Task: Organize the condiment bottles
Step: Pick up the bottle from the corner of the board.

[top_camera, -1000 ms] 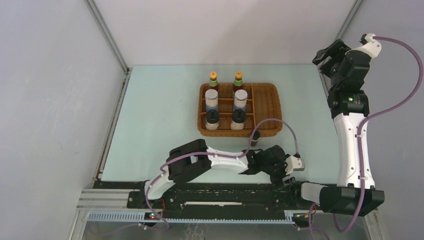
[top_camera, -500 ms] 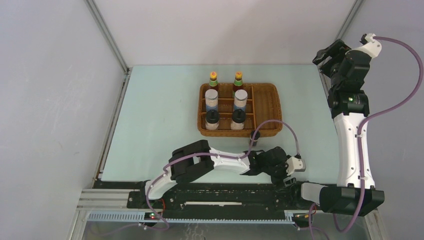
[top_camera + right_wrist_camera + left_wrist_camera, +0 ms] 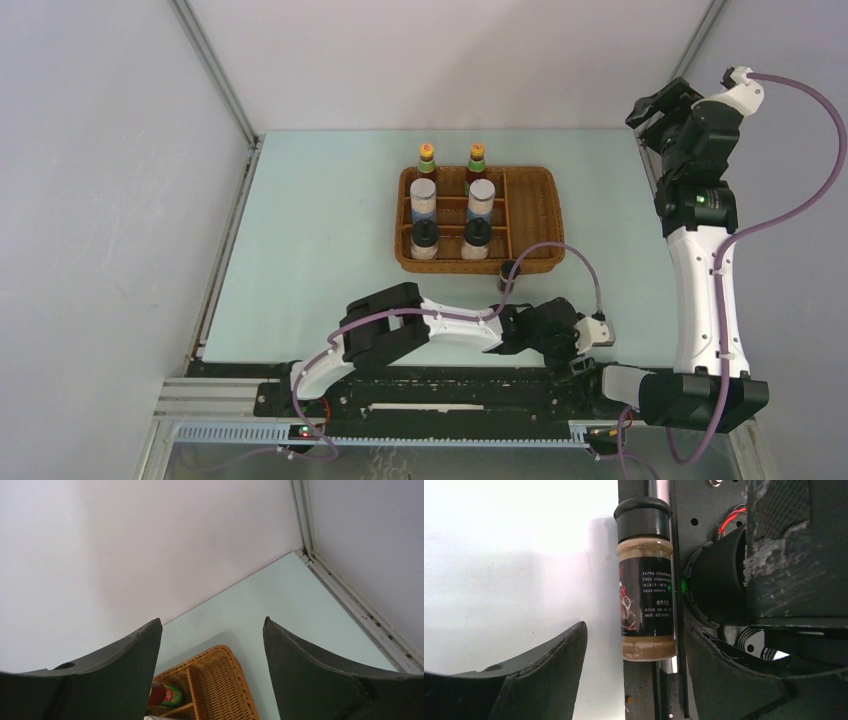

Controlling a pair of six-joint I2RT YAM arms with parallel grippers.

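You have a brown wicker tray [image 3: 530, 208] with dividers, standing about mid-table toward the far edge of the pale green table [image 3: 320, 240]. White walls [image 3: 450, 60] close the left, far and right sides.

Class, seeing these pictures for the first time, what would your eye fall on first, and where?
The wicker tray mid-table draws the eye, with six bottles standing in it in pairs. In the left wrist view, a black-capped bottle of brown powder sits between the open fingers of the left gripper, by the black rail. The right gripper, open and empty, hangs high on the right.
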